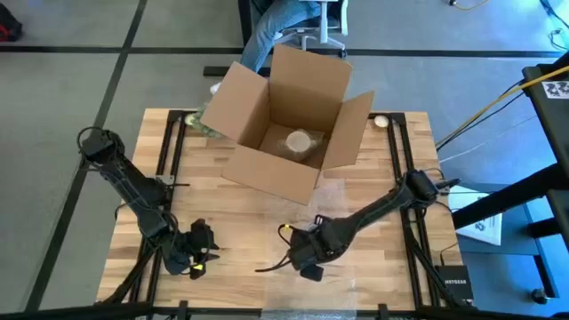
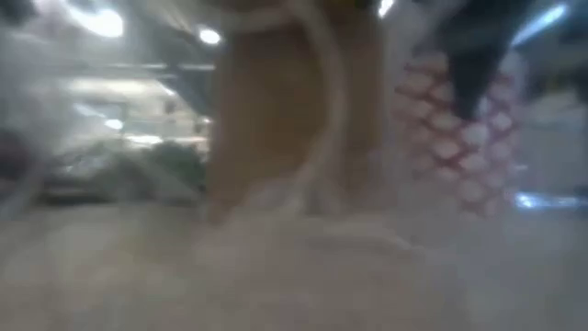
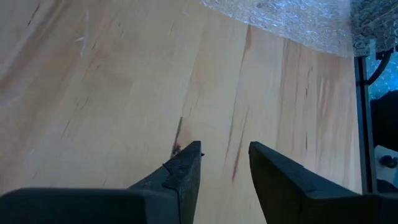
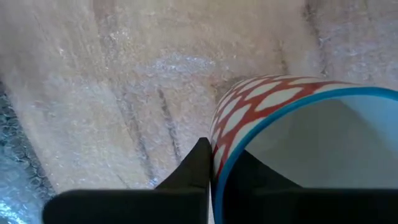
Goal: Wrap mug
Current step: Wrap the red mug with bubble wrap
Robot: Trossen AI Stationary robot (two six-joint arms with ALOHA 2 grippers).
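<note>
Lowering mug, rim pinched in right claw, squarely onto bubble wrap; left claw spread, idle over bench.

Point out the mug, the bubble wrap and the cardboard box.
mug [image 4: 261, 102]: right wrist view, red-patterned outer wall.
bubble wrap [image 4: 124, 74]: right wrist view, flat sheet.
cardboard box [image 1: 244, 111]: high view, left flap.
</note>
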